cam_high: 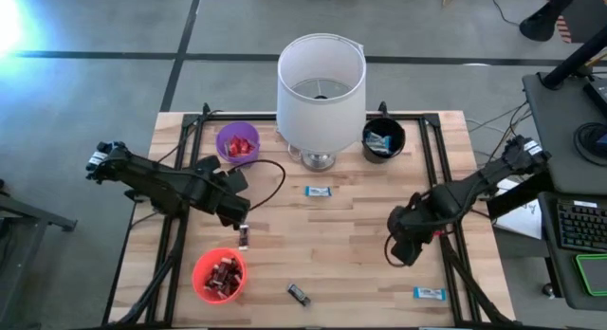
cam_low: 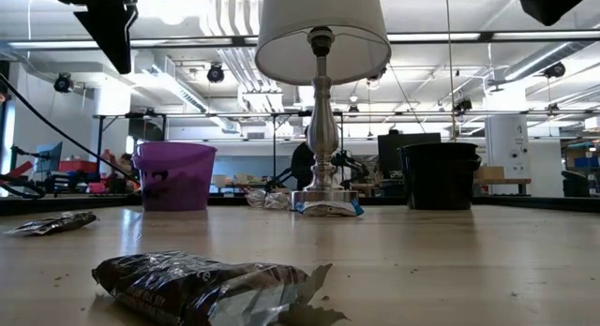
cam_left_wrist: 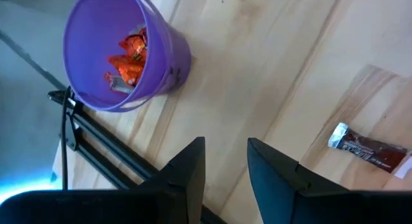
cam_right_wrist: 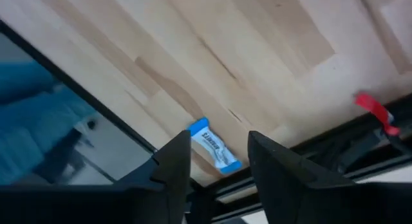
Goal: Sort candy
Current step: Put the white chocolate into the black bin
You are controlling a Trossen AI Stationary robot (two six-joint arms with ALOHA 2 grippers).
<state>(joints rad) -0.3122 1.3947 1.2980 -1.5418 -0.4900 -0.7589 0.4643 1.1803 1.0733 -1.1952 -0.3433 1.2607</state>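
candy lies in several places on the wooden table [cam_high: 351, 226], and neither gripper holds any of it. the left gripper [cam_left_wrist: 225, 169] has its two fingers apart with bare air between them, nothing clamped; it hangs above the left half of the table, near the purple cup [cam_high: 237, 143]. just below it on the wood lies a dark brown bar [cam_high: 244, 235], which the left wrist view shows with a crimped silver end. the purple cup, at the far left, holds red and orange wrapped pieces [cam_left_wrist: 127, 60].

the right gripper [cam_right_wrist: 219, 166] also has its fingers apart and empty. it hangs over the right side of the table, near the black frame rail [cam_high: 434, 169] that runs along that edge. a light blue-and-white bar [cam_right_wrist: 214, 147] lies on the wood near the right front corner, close to the table's edge and apart from the fingers.

another blue-and-white bar [cam_high: 318, 191] lies near the middle of the table, just in front of the lamp [cam_high: 321, 88], whose white shade and silver base stand at the far centre. a black cup [cam_high: 383, 138] to the right of the lamp holds blue-and-white pieces. a red cup [cam_high: 219, 274] at the near left holds dark brown pieces. one more dark bar [cam_high: 299, 293] lies alone near the front edge, right of the red cup; in the low view it fills the foreground, crumpled and shiny.
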